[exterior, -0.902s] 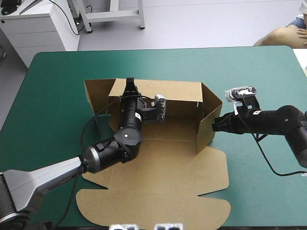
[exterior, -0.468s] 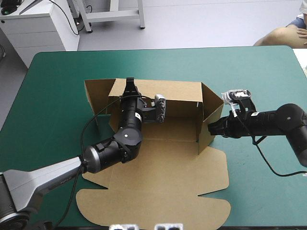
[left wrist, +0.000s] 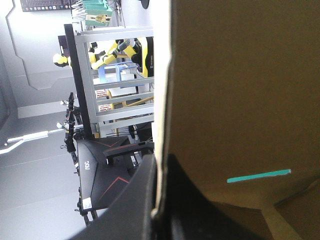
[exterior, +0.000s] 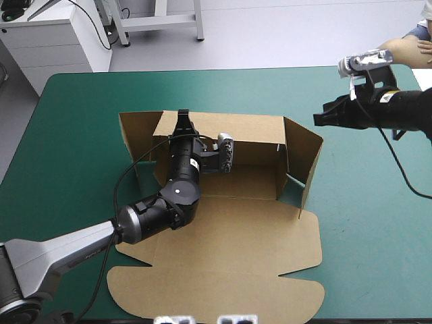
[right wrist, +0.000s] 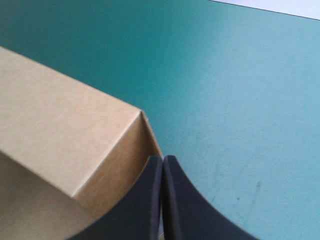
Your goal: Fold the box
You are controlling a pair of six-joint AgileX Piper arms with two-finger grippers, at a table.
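Box (exterior: 229,256) sits mid-table, back & side walls up, front flap flat. L gripper (exterior: 182,121) pinches back wall's top edge. R gripper (exterior: 316,120) closed, clear of right wall, over bare teal-green cover (exterior: 364,209).

Raised walls of the box (exterior: 256,128) fence its floor; the teal-green cover (exterior: 364,229) rightward lies open.

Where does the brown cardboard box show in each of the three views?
High view: brown cardboard box in the middle of the teal-green cover, far and right walls raised.
Left wrist view: its board fills the right half, edge between the left gripper's fingers.
Right wrist view: its corner just ahead of the shut right gripper.
Shared: the teal-green cover.
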